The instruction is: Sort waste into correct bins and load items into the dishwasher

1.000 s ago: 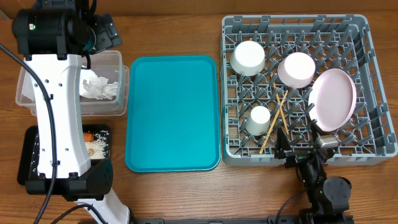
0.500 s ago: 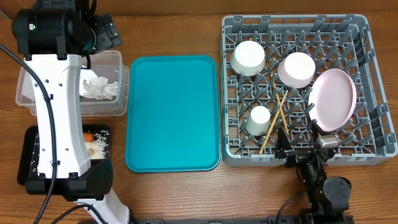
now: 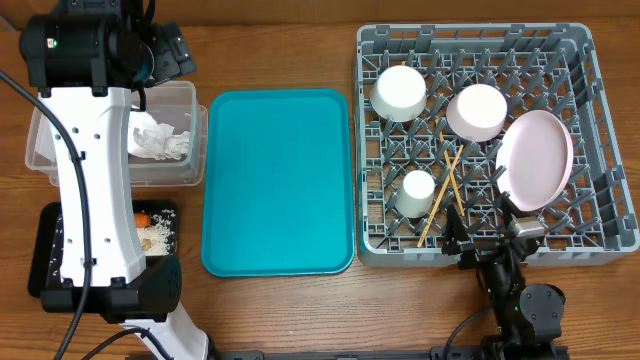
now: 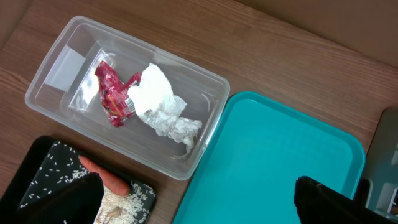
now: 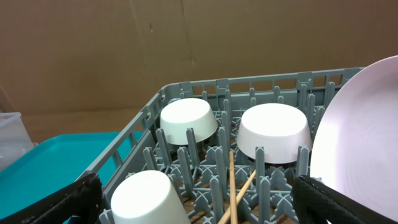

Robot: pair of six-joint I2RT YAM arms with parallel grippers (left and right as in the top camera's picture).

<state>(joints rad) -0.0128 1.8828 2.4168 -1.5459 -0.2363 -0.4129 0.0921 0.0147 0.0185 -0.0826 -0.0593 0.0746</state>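
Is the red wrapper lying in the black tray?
No, the red wrapper lies in the clear tub, right beside the crumpled white paper.

Nothing visibly moved since second ago; any tiny shift possibly too small to see.

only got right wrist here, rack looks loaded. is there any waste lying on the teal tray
Observer: No, the teal tray is bare in the overhead view.
Operator: ok so where is it
Observer: The red snack wrapper lies in the clear tub, touching the crumpled paper.
Operator: anything else binned
Observer: The carrot sits in the black tray next to the food scraps.
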